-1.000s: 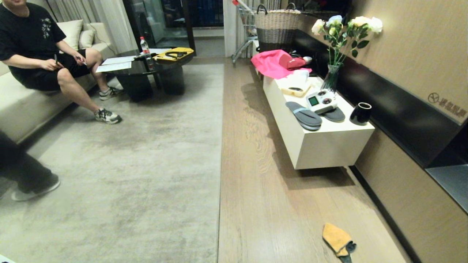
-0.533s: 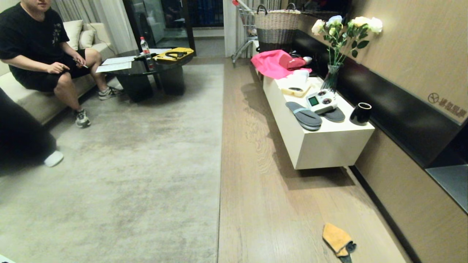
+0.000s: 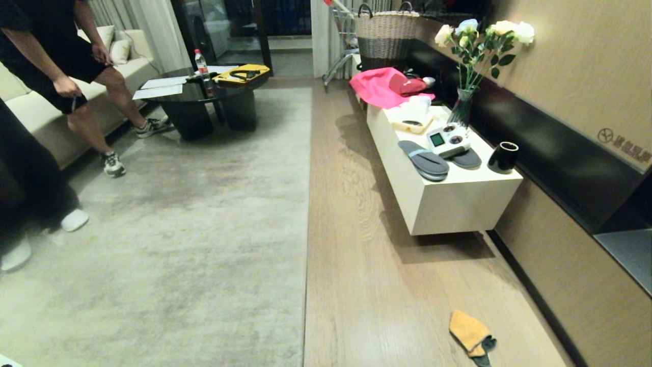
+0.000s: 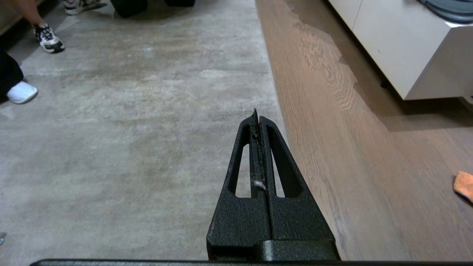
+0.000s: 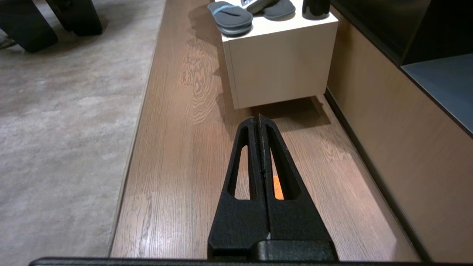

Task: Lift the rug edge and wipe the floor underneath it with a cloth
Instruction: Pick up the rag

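The pale grey rug lies flat, and its rug edge (image 3: pixel 307 229) runs straight away from me down the middle of the head view. Right of it is the wood plank floor (image 3: pixel 367 265). The orange-yellow cloth (image 3: pixel 469 332) lies on the planks near the wall, with a teal end toward me. Neither arm shows in the head view. My left gripper (image 4: pixel 256 115) is shut and empty, hanging above the rug just inside the rug edge (image 4: pixel 275 92), with the cloth (image 4: pixel 465 184) far off to its side. My right gripper (image 5: pixel 258 117) is shut and empty over the floor; a bit of cloth (image 5: pixel 277 188) shows beneath it.
A low white cabinet (image 3: pixel 448 204) with slippers, a black cup and a vase stands along the right wall. A person (image 3: pixel 76 76) stands by the sofa at the far left. Another person's legs (image 3: pixel 25 204) are on the rug's left side. A dark coffee table (image 3: pixel 204 107) stands far back.
The person on the sofa has risen to standing. The other person's legs have shifted along the left edge. Rug, cloth and both arms have stayed put.
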